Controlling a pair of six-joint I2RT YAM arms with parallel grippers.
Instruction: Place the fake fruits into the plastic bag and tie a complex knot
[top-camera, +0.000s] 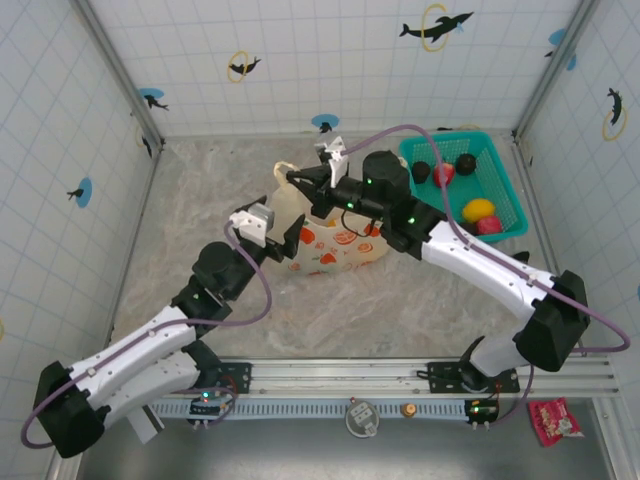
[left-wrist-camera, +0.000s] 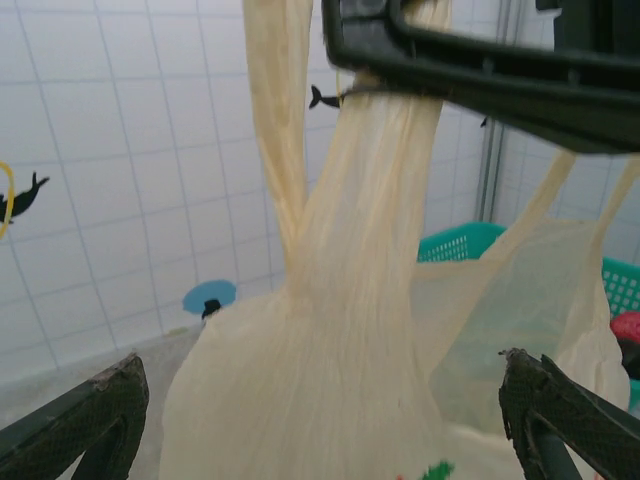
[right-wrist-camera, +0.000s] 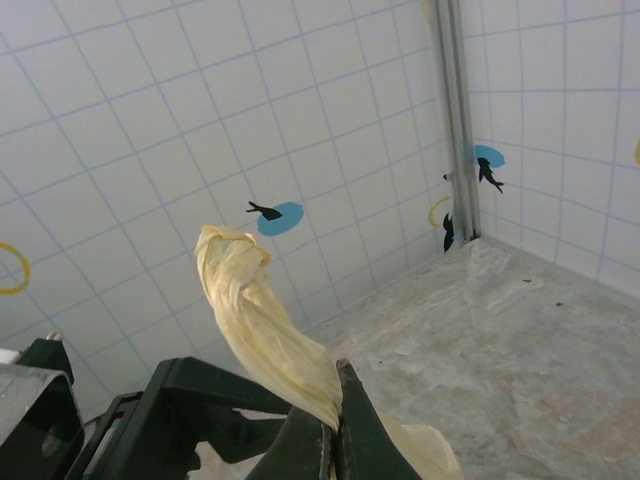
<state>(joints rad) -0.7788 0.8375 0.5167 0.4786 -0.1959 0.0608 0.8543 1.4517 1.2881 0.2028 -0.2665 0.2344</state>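
Thin, crinkly, translucent film: plastic bag (left-wrist-camera: 340, 330). Teal plastic mesh: basket (top-camera: 503, 180). Glossy: fake fruits (top-camera: 479, 210). Matt, marbled: table (top-camera: 420, 300).

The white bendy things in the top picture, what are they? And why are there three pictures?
They are two robot arms, seen by a camera above them. The other two pictures come from a small camera on each arm's wrist. On the marbled table sit a yellowish plastic bag and a teal basket with toy fruits inside. The right gripper is pinched shut on the bag's twisted handle, holding it up. The left gripper is open, with one finger on each side of the bag.
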